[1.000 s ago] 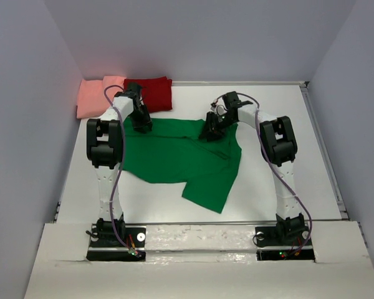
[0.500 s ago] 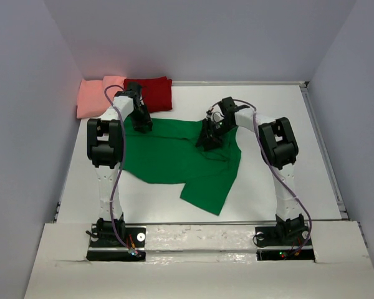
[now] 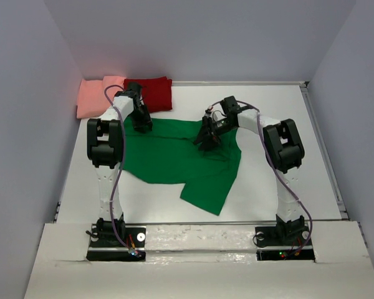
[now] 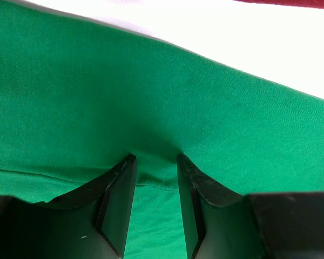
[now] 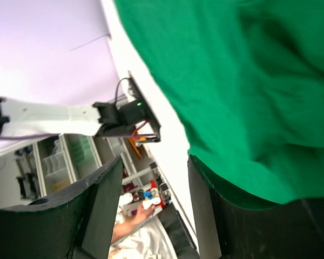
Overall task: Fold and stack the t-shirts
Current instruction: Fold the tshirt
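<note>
The bright green t-shirt lies spread on the white table, one sleeve pointing toward the near edge. My left gripper sits at its far left edge, and in the left wrist view it is shut on a puckered fold of the green t-shirt at the hem. Over the shirt's upper middle, my right gripper hovers. The right wrist view shows it open with nothing between its fingers and the green fabric beside one finger. The salmon-pink t-shirt and dark red t-shirt lie folded side by side at the far left corner.
Grey walls close in the table on three sides. A raised rail runs along its right edge. Both arm bases stand on the near ledge. The dark red shirt's edge lies just beyond the left gripper.
My right gripper has opened, let go of the green fabric and shifted a little left and toward the near side. The left gripper has stayed put.
</note>
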Tool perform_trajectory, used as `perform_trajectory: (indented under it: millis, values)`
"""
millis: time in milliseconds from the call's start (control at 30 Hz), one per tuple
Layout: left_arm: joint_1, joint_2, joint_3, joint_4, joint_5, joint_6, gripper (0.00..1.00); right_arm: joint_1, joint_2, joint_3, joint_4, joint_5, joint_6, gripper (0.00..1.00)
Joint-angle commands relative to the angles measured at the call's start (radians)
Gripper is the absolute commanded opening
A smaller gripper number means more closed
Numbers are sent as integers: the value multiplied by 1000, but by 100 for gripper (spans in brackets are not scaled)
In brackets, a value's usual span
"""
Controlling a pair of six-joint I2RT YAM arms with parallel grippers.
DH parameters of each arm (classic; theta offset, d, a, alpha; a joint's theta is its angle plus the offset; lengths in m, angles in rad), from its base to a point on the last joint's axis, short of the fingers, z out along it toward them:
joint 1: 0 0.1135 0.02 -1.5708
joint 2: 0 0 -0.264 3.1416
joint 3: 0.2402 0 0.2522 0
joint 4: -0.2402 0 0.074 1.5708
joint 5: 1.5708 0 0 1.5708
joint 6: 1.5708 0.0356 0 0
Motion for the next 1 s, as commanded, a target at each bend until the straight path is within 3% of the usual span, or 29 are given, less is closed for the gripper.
perform_trajectory:
  millis: [0, 133, 200, 267, 300, 367, 600, 967]
  values:
    - [-3, 69, -12, -17, 15, 11, 48, 24, -82, -29, 101, -124, 74, 57]
    - [-3, 64, -18, -15, 15, 12, 48, 24, -129, -99, 277, -208, 212, 57]
    - [-3, 60, -25, -15, 14, 12, 48, 24, -157, -102, 326, -177, 226, 57]
    - [-3, 57, -28, -13, 11, 14, 48, 24, -188, -18, 221, 11, 119, 56]
    - [-3, 52, -31, -13, 11, 14, 48, 24, -194, 21, 79, 75, 9, 56]
    - [-3, 49, -34, -13, 11, 14, 48, 24, -194, 72, 0, 235, -65, 56]
    - [-3, 32, -46, -7, 12, 15, 48, 50, -246, -44, 65, 745, -281, 56]
    - [-3, 17, -57, -15, -2, 23, 48, 59, -171, -122, 216, 844, -355, 56]
